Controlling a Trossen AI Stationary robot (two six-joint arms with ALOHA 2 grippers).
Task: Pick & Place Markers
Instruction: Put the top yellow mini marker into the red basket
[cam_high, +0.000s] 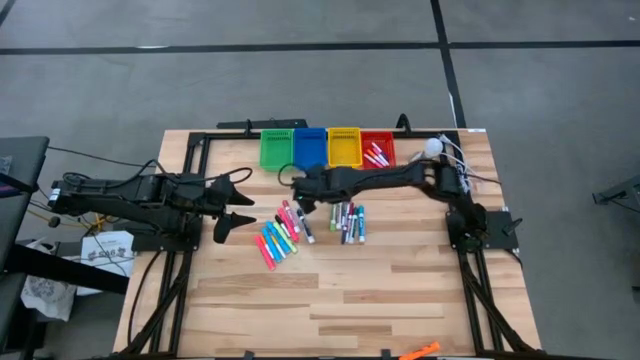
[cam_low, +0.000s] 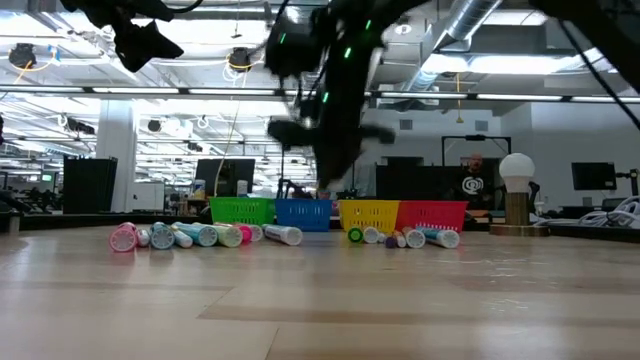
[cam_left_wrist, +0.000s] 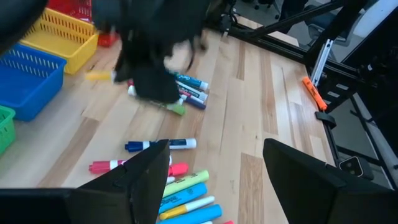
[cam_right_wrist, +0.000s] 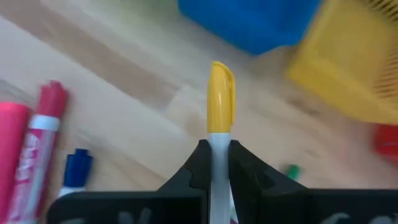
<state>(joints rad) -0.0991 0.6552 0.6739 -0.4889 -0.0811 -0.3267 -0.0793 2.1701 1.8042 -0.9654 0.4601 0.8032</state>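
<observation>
Wooden table (cam_high: 340, 290) under both arms, with four bins along the far edge: green bin (cam_high: 276, 148), blue bin (cam_high: 309, 147), yellow bin (cam_high: 343, 147), red bin (cam_high: 377, 149). Already some markers inside the red one.

Right gripper (cam_right_wrist: 218, 163) stretched across to the table's middle, fingers clamped on a yellow-capped marker (cam_right_wrist: 219, 118), cap pointing forward past the fingertips. Held above the wood, near the blue and yellow bins, not yet over either. Seen from above at (cam_high: 297, 197), just beside the two loose groups of markers: one fan of pink, cyan and yellow markers (cam_high: 277, 235), one row of blue, green and purple markers (cam_high: 349, 222).

Left gripper (cam_high: 238, 205) waiting at the left of the pile, fingers (cam_left_wrist: 292, 168) spread apart, holding nothing.

Probably the carrying step: yellow cap, so likely for the yellow bin. To do well: keep the squeeze firm, because only the white barrel is pinched and much of the length sticks out. Lift high enough to clear the bin wall before crossing it. Bring the whole marker over the bin's inside, not only the cap, then lower and release. Avoid brushing the pile below while moving away.
</observation>
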